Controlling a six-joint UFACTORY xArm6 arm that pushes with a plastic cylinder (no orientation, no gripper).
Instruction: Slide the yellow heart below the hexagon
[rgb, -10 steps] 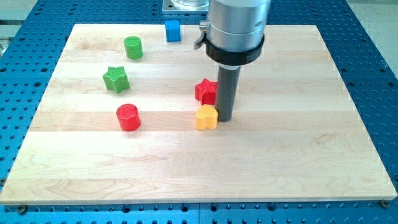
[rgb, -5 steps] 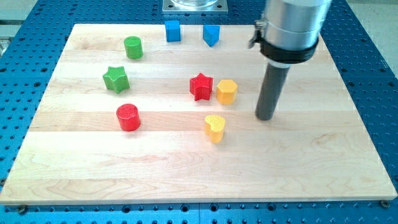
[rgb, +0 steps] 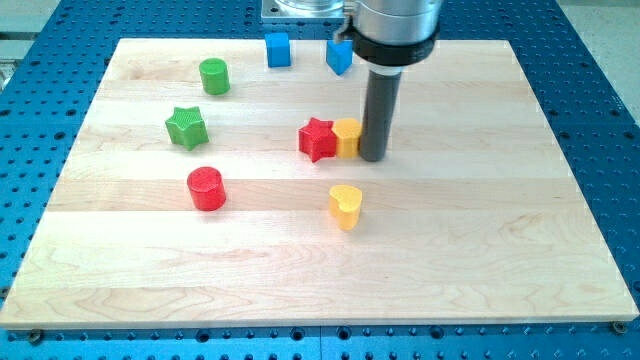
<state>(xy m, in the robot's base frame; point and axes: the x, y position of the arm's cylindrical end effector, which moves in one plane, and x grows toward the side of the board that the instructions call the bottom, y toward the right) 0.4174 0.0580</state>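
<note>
The yellow heart (rgb: 346, 205) lies near the board's middle, below the yellow hexagon (rgb: 347, 137). The hexagon sits against the right side of the red star (rgb: 318, 139). My tip (rgb: 373, 157) stands right against the hexagon's right side, above and a little right of the heart. The rod partly hides the hexagon's right edge.
A green star (rgb: 186, 127) and a green cylinder (rgb: 213, 75) sit at the upper left. A red cylinder (rgb: 206, 188) is left of the heart. Two blue blocks (rgb: 278, 49) (rgb: 339, 55) stand near the top edge. The wooden board (rgb: 500, 220) rests on a blue perforated table.
My tip moved from beside the heart out to the right, then back left and up against the hexagon. The heart slid down and right. The hexagon and red star shifted slightly left.
</note>
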